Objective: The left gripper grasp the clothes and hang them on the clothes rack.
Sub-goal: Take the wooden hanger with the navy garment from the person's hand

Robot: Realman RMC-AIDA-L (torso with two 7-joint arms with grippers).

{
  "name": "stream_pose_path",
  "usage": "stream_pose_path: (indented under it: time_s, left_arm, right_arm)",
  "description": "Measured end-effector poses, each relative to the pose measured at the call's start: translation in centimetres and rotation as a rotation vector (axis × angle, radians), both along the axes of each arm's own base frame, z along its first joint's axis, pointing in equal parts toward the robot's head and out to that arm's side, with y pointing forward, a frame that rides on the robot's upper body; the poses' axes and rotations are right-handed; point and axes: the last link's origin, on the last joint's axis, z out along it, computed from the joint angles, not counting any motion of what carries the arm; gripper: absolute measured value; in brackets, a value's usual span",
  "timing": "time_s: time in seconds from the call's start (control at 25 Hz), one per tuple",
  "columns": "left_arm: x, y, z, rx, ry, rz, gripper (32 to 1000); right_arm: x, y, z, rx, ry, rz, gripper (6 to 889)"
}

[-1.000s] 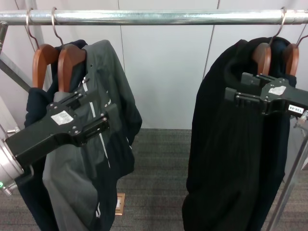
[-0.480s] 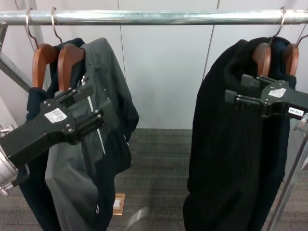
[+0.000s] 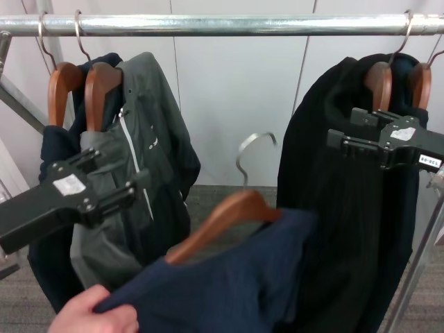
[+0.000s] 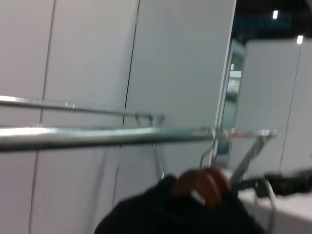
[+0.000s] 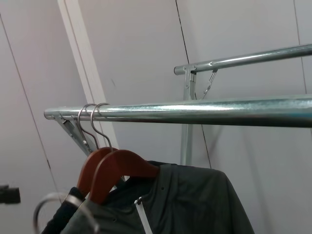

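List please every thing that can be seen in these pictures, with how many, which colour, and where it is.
clothes rack: one, shiny silver tube, across the top, slanted support bar at its left end.
grey zip jacket: one, grey, on a brown hanger at the rack's left.
dark garment: one, navy-black, on the hanger behind the jacket.
long black garments: two hangers, black, at the rack's right.
clothes: one, navy blue, on a brown hanger with silver hook, low in the middle, not on the rack.
person's hand: one, holding the clothes from below.
left gripper: black, before the jacket, empty.
right gripper: black, before the black garments.
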Motion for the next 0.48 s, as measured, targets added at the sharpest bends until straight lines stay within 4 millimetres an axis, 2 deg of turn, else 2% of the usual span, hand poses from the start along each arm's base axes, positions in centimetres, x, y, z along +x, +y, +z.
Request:
stream_pose_path:
  time_s: [0.28, 0.48]
  left_arm:
    - [-0.4, -0.7, -0.5, -0.075, 0.114, 0.004, 661]
    - [0.3, -0.5, -2.8, -0.138, 0.171, 0.009, 653]
  right_arm:
    - [0.2, 0.1, 0.1, 0.005, -0.006, -0.007, 818]
    - [0.1, 0.1, 0.0, 0.005, -0.009, -0.008, 817]
